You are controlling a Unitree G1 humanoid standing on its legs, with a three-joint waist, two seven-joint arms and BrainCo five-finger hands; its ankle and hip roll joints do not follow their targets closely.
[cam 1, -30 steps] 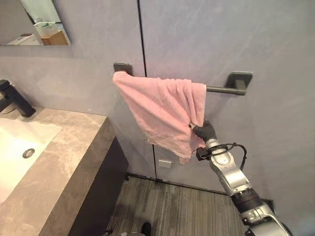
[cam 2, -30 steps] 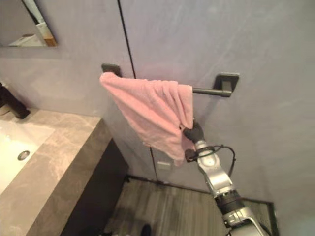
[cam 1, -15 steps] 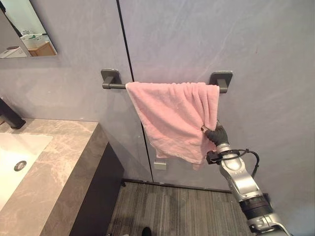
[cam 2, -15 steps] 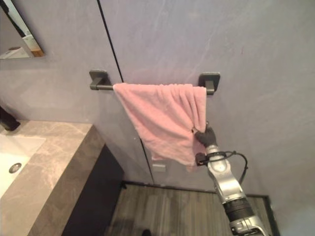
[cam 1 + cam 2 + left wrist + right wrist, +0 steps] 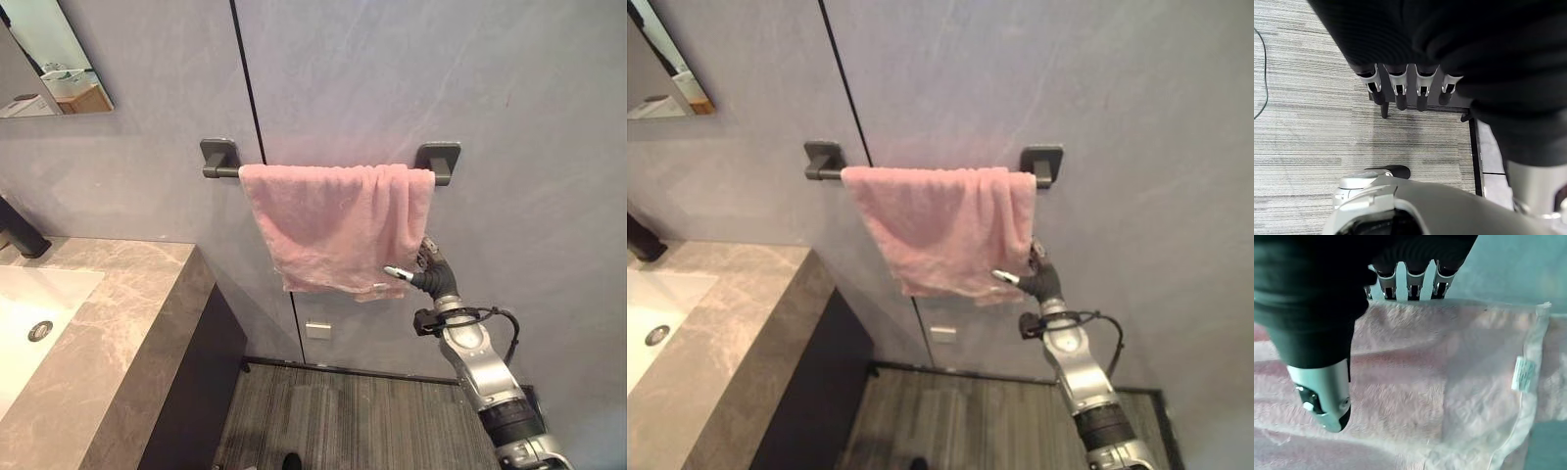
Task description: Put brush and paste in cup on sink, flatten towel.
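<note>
Nearly flat: pink towel spread along the rail, right hand loose at its lower corner

Up on the wall, the pink towel (image 5: pixel 338 227) hangs over the dark towel bar (image 5: pixel 220 170), spread across most of the span between the two wall brackets. Its right part is bunched into vertical folds near the right bracket (image 5: pixel 440 160), and the bottom hem runs slightly ragged, so by my reckoning the flattening is well along but not finished.

The right hand (image 5: pixel 423 277) sits just at the towel's lower right corner, reaching up from below. Seen from its own wrist, the fingers (image 5: pixel 1409 281) lie straight, side by side, against the cloth, with the thumb (image 5: pixel 1327 399) standing apart in front of it; nothing is pinched. That looks like a smoothing or releasing posture rather than a grip. A small white label (image 5: pixel 1522 374) shows at the towel's edge.

The left hand (image 5: pixel 1400 85) hangs low over the striped grey floor (image 5: pixel 1303 122), fingers relaxed and empty.

To the left stands the marble tabletop (image 5: pixel 118 333) with its white sink basin (image 5: pixel 39 313), a dark tap (image 5: pixel 20 230) at the back and a mirror (image 5: pixel 49 59) above. I can make out no brush, paste or cup from where I stand. Nothing blocks the towel; the tabletop's corner is well apart from it
</note>
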